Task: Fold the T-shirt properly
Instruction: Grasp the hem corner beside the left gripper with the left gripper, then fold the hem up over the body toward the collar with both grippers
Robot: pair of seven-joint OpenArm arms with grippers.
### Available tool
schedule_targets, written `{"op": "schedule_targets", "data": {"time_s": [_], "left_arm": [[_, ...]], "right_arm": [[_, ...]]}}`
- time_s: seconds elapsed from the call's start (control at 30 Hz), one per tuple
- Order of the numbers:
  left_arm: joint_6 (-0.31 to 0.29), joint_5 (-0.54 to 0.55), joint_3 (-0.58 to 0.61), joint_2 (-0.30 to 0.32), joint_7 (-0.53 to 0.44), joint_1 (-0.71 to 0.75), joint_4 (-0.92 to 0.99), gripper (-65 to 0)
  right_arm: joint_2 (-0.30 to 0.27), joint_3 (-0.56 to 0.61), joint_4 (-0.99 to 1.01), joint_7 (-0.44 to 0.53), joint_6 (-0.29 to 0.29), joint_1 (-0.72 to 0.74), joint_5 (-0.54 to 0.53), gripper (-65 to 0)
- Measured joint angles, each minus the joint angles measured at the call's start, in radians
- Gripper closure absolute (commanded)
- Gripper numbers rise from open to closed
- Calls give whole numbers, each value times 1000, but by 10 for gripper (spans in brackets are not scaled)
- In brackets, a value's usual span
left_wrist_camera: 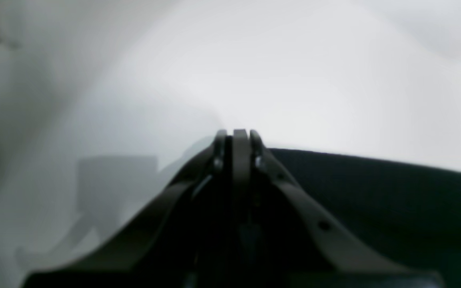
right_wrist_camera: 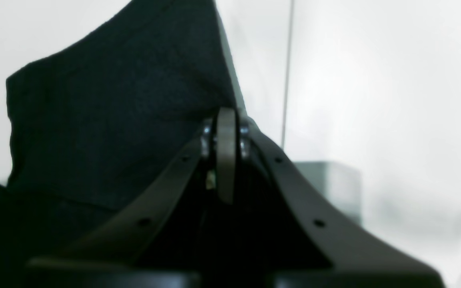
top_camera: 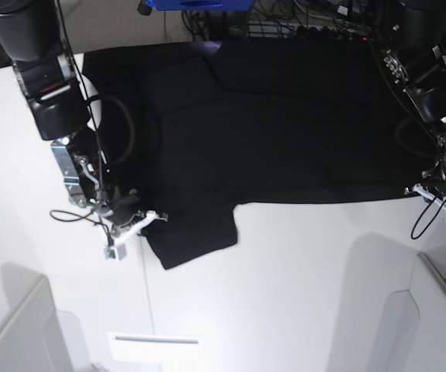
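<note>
With the T-shirt [top_camera: 285, 124] lying spread on the white table [top_camera: 308, 279], the left gripper [top_camera: 430, 188] and right gripper [top_camera: 141, 219] are both clamping its near edge, starting a fold that calls for an even lift.

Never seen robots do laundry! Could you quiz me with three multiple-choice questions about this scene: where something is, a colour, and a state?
1. Where does the T-shirt lie?
A. spread on the white table
B. hanging in the air
C. in a basket

2. What colour is the shirt?
A. red
B. black
C. yellow

3. How does the left gripper stand?
A. wide open
B. shut at the shirt's edge
C. holding a cup

Answers: 1 A, the base view shows it flat on the table. 2 B, it is dark in every view. 3 B, its fingertips meet beside the black cloth.
</note>
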State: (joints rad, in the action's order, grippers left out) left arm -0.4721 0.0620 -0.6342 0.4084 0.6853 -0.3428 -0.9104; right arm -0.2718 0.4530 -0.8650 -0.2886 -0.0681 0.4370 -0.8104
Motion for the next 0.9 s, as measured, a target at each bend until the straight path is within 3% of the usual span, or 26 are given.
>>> {"op": "schedule_targets", "data": {"time_s": [0.1,0.3,0.43,0.7,0.9], "left_arm": [[0,96,4,13,19,3,-29,0],[-1,176,7,29,72,51,-58,0],[0,235,2,30,102,72,-117,0],[0,310,1,48,187,89,-199,0],[0,319,2,48,189,152,-275,0]], "right_arm": [[-11,0,-31,-2,4,1,0,0],[-11,-1,-102,-2,6,-13,0,0],[-31,-63,-161,-8,7,-63,0,0],[-34,-135,-240,-71,6,-93,3,0],[-77,-136,-331,-78,6,-144,0,0]]}}
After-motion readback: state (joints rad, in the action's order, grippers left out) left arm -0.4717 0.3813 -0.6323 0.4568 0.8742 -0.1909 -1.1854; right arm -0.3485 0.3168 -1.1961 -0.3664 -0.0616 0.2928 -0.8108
